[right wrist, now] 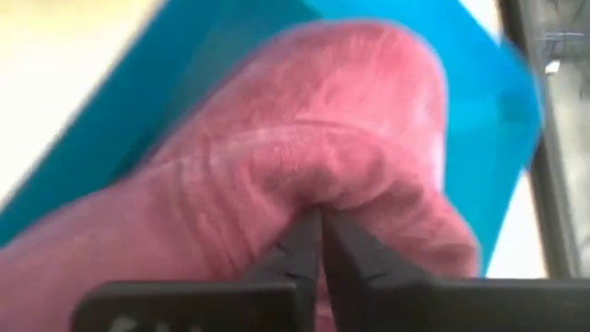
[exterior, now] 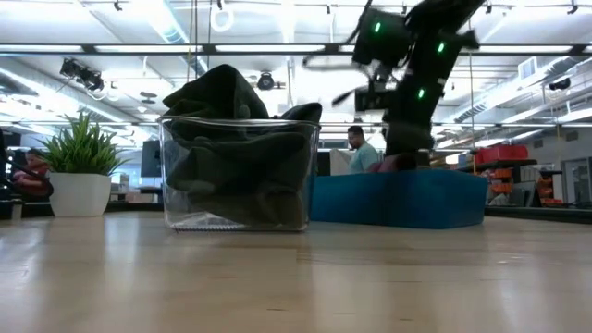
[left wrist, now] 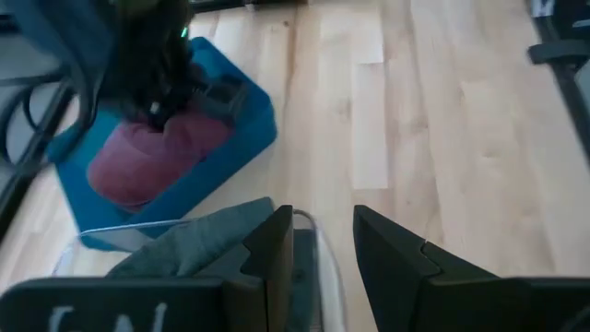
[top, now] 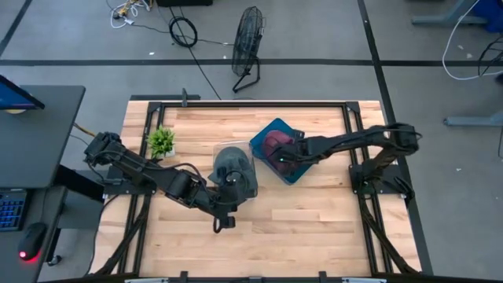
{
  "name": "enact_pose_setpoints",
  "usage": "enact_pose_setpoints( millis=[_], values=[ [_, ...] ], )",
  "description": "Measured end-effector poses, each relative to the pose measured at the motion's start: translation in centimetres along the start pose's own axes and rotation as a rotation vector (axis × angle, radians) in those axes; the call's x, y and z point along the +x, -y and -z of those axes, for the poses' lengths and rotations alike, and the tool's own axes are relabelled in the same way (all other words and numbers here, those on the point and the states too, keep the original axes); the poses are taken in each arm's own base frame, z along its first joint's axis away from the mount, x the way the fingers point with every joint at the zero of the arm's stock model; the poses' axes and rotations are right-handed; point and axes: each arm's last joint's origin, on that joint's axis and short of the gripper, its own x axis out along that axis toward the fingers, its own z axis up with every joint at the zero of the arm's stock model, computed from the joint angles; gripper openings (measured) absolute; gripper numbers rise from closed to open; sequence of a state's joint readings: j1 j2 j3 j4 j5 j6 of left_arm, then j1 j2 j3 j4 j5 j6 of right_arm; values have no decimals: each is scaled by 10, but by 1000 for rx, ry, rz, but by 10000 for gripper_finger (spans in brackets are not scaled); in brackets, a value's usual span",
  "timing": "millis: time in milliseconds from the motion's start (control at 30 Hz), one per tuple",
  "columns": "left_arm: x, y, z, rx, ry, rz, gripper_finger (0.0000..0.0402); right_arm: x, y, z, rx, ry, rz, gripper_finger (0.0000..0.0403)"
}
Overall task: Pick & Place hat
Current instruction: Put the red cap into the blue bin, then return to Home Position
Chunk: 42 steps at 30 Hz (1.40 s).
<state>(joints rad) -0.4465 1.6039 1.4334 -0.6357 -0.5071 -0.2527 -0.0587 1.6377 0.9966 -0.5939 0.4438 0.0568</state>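
Observation:
A maroon hat (top: 274, 145) lies in a blue bin (top: 292, 171) right of the table's middle, and also shows in the left wrist view (left wrist: 152, 157). My right gripper (top: 281, 159) reaches down into that bin and is shut on the hat (right wrist: 304, 138). A dark grey-green hat (top: 233, 167) fills a clear bin (exterior: 240, 176) at the table's middle. My left gripper (left wrist: 319, 242) hovers part open well above the clear bin's near rim (left wrist: 309, 221). My right gripper pinches a raised fold of the maroon hat's crown (right wrist: 318, 198) between its two fingertips, coming from above and slanting down into the blue bin. The rest of the hat lies on the bin's floor. My left gripper touches neither the clear bin's rim nor the dark hat.
A small potted plant (top: 161, 141) stands near the table's far left. The blue bin (exterior: 398, 199) sits close beside the clear bin. Bare wooden tabletop (top: 314, 224) stretches along the near side. A floor fan (top: 247, 47) stands beyond the far edge.

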Motion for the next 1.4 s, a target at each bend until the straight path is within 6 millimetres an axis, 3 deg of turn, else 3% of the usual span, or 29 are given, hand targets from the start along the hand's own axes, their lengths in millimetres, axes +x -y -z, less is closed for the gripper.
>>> enact_pose_setpoints(
  millis=[233, 367, 600, 700, 800, 900, 1000, 1233, 1400],
  values=[
    [-1, -4, 4, -35, -28, -69, 119, -52, 9, 2, -20, 162, -25, 70],
    [-16, -13, 8, -107, -64, -89, 119, -85, 15, 6, -5, 273, -41, 109],
    [-78, -41, 14, -221, 14, -220, 119, -168, 33, 12, 92, 496, -127, 140],
    [-108, -55, 21, -250, 47, -244, 119, -203, 47, 22, 122, 593, -162, 137],
    [-134, -69, 32, -274, 78, -307, 119, -226, 58, 40, 121, 683, -191, 132],
    [-152, -78, 45, -282, 76, -352, 119, -234, 65, 63, 128, 737, -218, 127],
    [-161, -81, 53, -310, 75, -372, 119, -228, 67, 85, 180, 770, -255, 123],
    [-136, -59, 89, -296, 71, -288, 119, -197, 56, 119, 238, 863, -319, 123],
    [-136, -72, 118, -384, 75, -227, 119, -192, 59, 135, 250, 937, -341, 123]
  ],
)
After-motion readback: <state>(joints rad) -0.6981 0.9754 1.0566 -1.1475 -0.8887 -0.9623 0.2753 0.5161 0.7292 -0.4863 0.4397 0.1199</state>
